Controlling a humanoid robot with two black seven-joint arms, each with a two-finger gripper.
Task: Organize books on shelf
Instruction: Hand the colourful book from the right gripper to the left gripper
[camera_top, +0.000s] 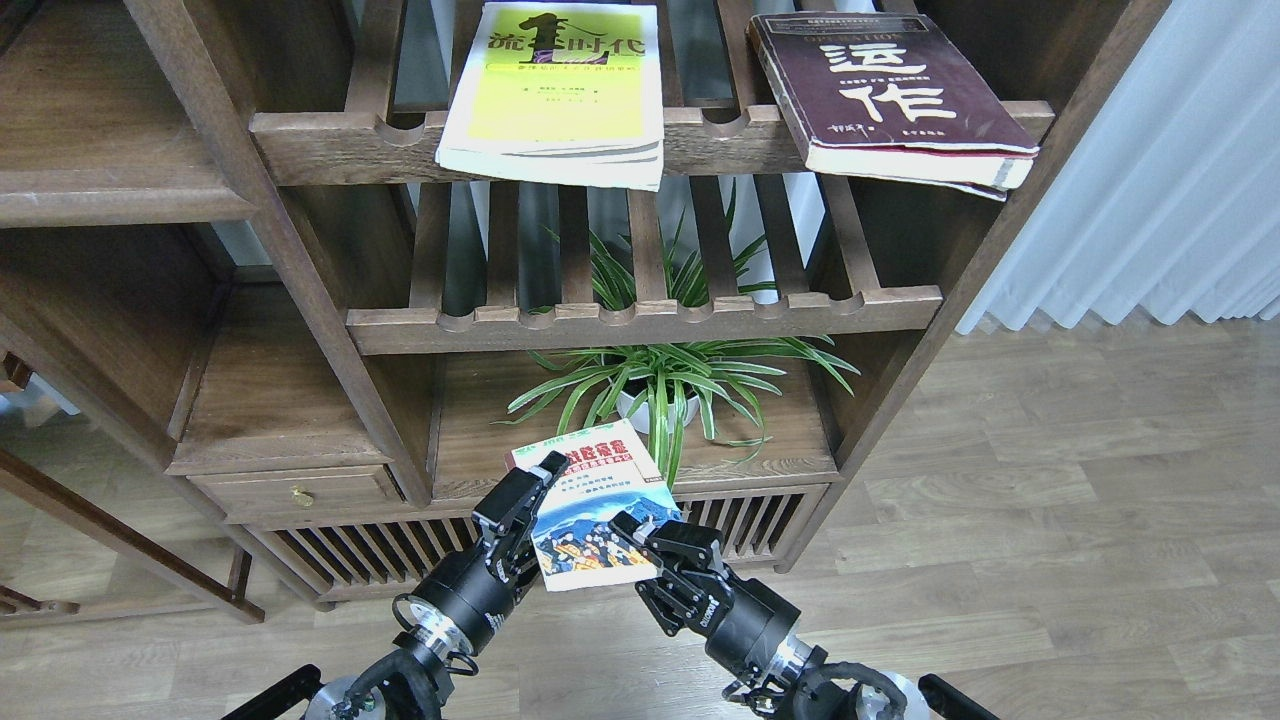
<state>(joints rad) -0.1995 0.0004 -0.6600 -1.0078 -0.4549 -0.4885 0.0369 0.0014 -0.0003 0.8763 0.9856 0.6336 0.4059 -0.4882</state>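
Note:
The white-green book (593, 512) with a colourful picture is held in the air between my two grippers, in front of the bookcase's low solid board shelf (775, 432). My left gripper (528, 497) is shut on its left edge. My right gripper (640, 540) is shut on its lower right corner. The yellow-green book (556, 95) lies flat on the top slatted rack, at its left. The maroon book (885, 95) lies on the same rack at the right and juts over the front rail.
A potted spider plant (662, 385) stands on the low solid shelf behind the held book. An empty slatted rack (640, 325) lies above it. Solid board compartments (265, 400) and a small drawer (300, 492) are at the left. A white curtain (1150, 180) hangs at the right.

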